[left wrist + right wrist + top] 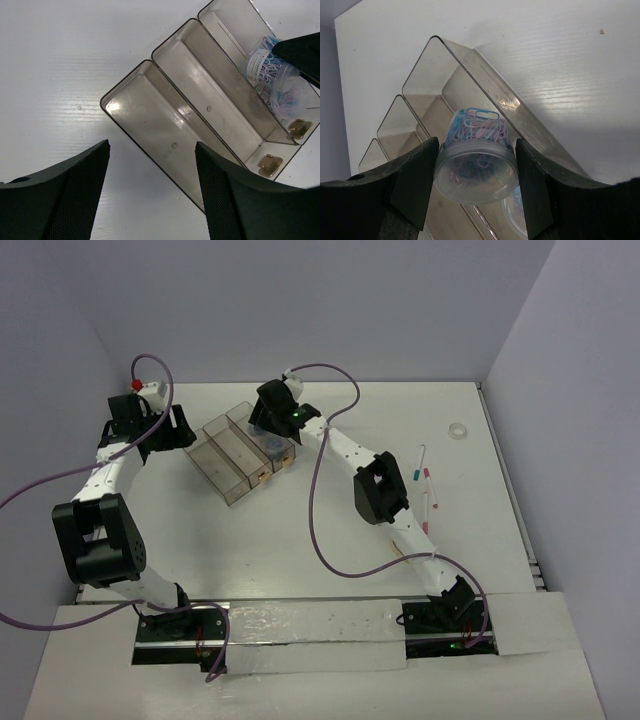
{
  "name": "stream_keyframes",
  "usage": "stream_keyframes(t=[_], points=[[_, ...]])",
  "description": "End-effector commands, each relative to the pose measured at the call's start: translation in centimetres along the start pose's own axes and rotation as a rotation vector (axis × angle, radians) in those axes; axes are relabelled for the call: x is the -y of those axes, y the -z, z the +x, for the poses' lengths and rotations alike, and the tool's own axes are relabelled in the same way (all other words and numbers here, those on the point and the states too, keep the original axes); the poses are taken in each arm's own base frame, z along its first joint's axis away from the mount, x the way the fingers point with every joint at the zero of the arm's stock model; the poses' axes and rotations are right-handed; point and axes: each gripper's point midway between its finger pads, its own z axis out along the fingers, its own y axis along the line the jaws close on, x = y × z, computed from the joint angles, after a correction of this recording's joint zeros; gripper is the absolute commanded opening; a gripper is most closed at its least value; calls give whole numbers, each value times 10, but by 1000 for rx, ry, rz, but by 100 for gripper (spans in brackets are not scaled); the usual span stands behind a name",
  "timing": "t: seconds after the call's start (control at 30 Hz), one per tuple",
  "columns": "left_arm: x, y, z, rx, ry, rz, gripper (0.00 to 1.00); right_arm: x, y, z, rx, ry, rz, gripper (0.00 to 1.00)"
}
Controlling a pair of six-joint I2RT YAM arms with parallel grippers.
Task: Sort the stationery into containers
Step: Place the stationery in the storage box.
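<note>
Clear round tub of coloured paper clips (pixel 476 150) being clamped between the jaws of the right gripper (pixel 476 185), at the mouth of the end bin on that arm's side of the three joined bins (pixel 225 455). Hovering wide open just left of the bins: left gripper (pixel 152 190). Lying well right of the bins: pens (pixel 428 490), clear ring (pixel 458 430).

The white tabletop (pixel 330 530) carries three narrow clear plastic bins joined side by side (pixel 225 455) toward its far left. Thin white pens with green or red tips (pixel 420 462) lie loose at right, with a small clear ring (pixel 458 430) beyond them.

The paper-clip tub (pixel 265 62) bears only unreadable print.
</note>
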Motion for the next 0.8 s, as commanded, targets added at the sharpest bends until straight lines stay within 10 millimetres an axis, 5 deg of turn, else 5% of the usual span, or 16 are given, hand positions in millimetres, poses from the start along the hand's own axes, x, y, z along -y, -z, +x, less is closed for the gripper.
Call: stream_keyframes(t=[0.0, 0.5, 0.67, 0.7, 0.77], points=[[6, 8, -11, 30, -24, 18, 76, -26, 16, -27, 73, -25, -59, 53], [6, 11, -12, 33, -33, 18, 77, -32, 22, -31, 75, -13, -76, 71], [7, 10, -10, 28, -33, 21, 77, -36, 27, -35, 82, -11, -85, 86], [6, 10, -10, 28, -34, 19, 77, -36, 27, -37, 85, -10, -89, 100], [6, 10, -9, 27, -35, 19, 77, -38, 28, -36, 84, -8, -92, 100]])
